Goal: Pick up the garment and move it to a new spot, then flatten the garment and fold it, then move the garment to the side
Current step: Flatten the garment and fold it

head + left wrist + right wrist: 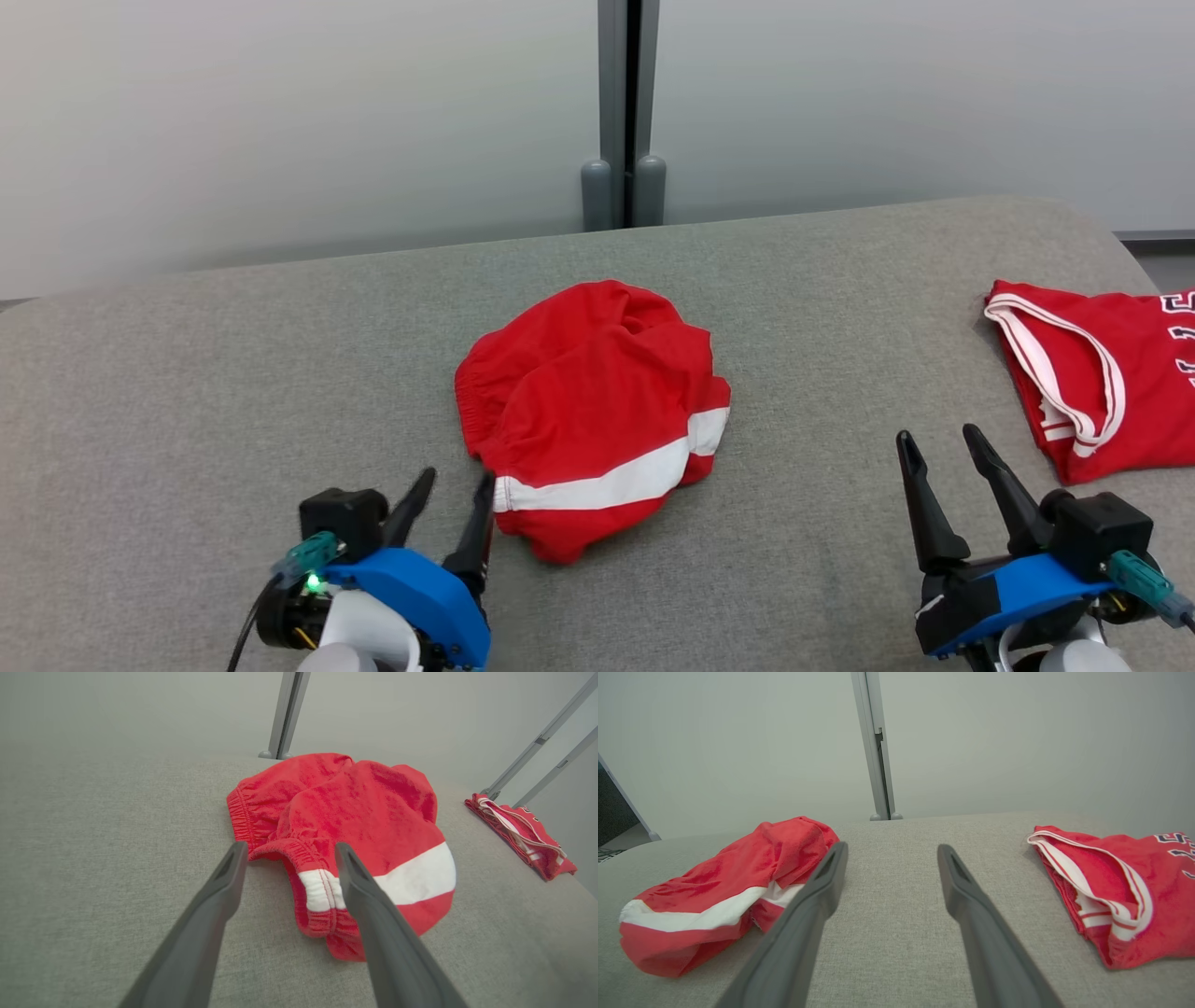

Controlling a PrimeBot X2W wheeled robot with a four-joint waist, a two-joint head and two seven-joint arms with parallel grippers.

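Head view: red shorts just beside left fingers

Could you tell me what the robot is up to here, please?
The robot seems about to pick up the crumpled red shorts. Its left gripper is open at their near edge, gripping nothing yet. The right gripper, open too, hovers over bare cushion between shorts and a jersey.

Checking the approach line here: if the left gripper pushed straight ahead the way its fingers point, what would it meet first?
Most likely the crumpled red shorts with a white stripe: their elastic edge lies just ahead, between the fingers of the open left gripper. Depth is hard to judge.
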